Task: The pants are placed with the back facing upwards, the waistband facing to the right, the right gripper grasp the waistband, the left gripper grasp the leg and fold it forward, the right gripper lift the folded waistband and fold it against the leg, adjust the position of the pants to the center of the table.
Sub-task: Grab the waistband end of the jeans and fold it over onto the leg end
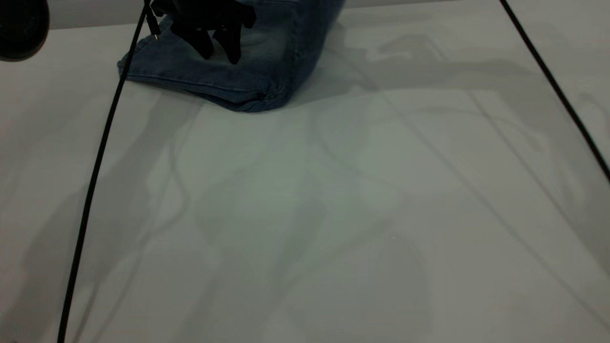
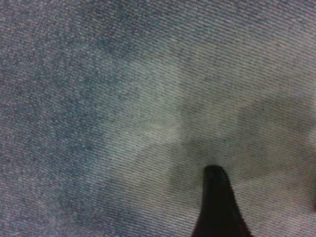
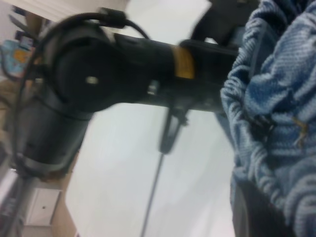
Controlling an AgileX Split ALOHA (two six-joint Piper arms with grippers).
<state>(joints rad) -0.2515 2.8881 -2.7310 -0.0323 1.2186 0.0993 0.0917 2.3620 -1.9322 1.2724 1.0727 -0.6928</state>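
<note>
The pants [image 1: 257, 62], blue denim, lie folded at the far edge of the table [image 1: 333, 214], and their right side rises out of the exterior view. My left gripper [image 1: 219, 50] hangs over the fold, open, with both black fingertips at the cloth. Pale faded denim [image 2: 123, 98] fills the left wrist view behind one black finger [image 2: 217, 207]. In the right wrist view the gathered elastic waistband [image 3: 276, 113] bunches over my right gripper [image 3: 256, 207], which is shut on it. The left arm [image 3: 133, 64] crosses behind. The leg with its print is hidden.
One black cable [image 1: 95, 181] runs down the left side of the table and another [image 1: 557, 90] crosses the right corner. A dark round part [image 1: 19, 28] sits at the upper left. Bare tabletop stretches from the pants to the near edge.
</note>
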